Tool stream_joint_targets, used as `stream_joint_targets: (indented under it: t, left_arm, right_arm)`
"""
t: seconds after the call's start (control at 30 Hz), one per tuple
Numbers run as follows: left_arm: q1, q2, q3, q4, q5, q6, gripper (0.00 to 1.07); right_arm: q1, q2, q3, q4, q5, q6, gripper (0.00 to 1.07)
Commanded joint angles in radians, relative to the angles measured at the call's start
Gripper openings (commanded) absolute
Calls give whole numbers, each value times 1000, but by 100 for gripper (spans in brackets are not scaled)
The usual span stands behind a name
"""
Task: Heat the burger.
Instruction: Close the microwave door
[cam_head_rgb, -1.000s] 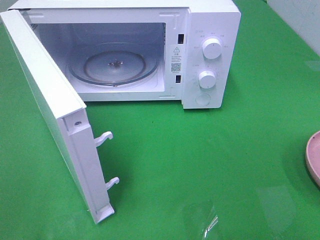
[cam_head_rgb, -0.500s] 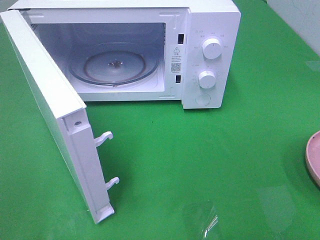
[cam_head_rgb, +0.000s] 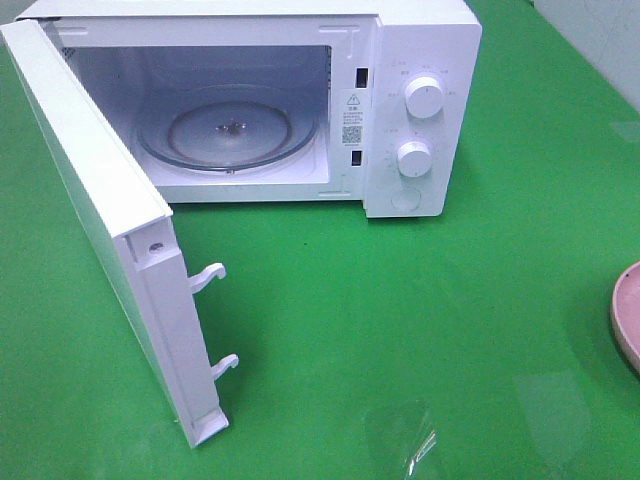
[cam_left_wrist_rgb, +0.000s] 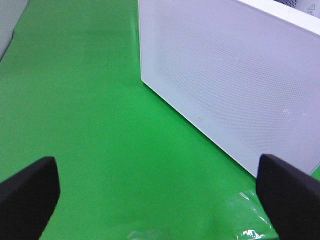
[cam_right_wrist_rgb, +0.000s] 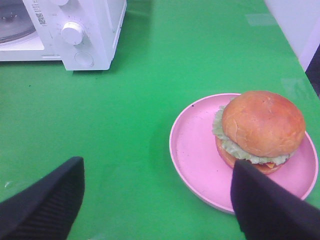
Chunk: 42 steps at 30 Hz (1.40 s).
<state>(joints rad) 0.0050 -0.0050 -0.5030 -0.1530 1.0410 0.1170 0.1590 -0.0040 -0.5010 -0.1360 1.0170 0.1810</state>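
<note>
**Burger waiting on plate, microwave open**

I am seeing the burger (cam_right_wrist_rgb: 260, 131) sitting on the pink plate (cam_right_wrist_rgb: 195, 150), well apart from the microwave (cam_head_rgb: 420, 110). My right gripper (cam_right_wrist_rgb: 155, 200) is hovering spread before it. My left gripper (cam_left_wrist_rgb: 160, 192) is spread beside the open door (cam_head_rgb: 110, 250).

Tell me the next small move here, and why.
Probably lower the right pincer around the golden-brown burger on the pink round plate. Both pincers are open and empty, the white microwave's door already stands open, and its glass turntable is bare.
</note>
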Motion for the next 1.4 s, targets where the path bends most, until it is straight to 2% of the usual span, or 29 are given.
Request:
stream_joint_targets:
  t: [0.03, 1.0, 1.17, 1.3, 1.33, 1.37, 1.4]
  left_arm:
    - [1, -12, 0, -3, -8, -2, 100]
    - [1, -12, 0, -18, -10, -2, 100]
    - [1, 12, -45, -21, -50, -3, 99]
    - [1, 52, -51, 2, -103, -2, 91]
    - [1, 80, -51, 10, -152, -2, 82]
    - [1, 80, -51, 10, -152, -2, 82]
    - [1, 107, -51, 8, -197, -2, 70]
  right_arm:
    - [-3, -27, 0, -2, -11, -6, 76]
    - [-3, -27, 0, -2, -11, -6, 76]
    - [-3, -27, 0, -2, -11, -6, 76]
    - [-3, -27, 0, -3, -11, -6, 76]
    - [-3, -27, 0, -3, -11, -6, 76]
    - [-3, -27, 0, -3, -11, -6, 76]
    - [-3, -27, 0, -3, -11, -6, 76]
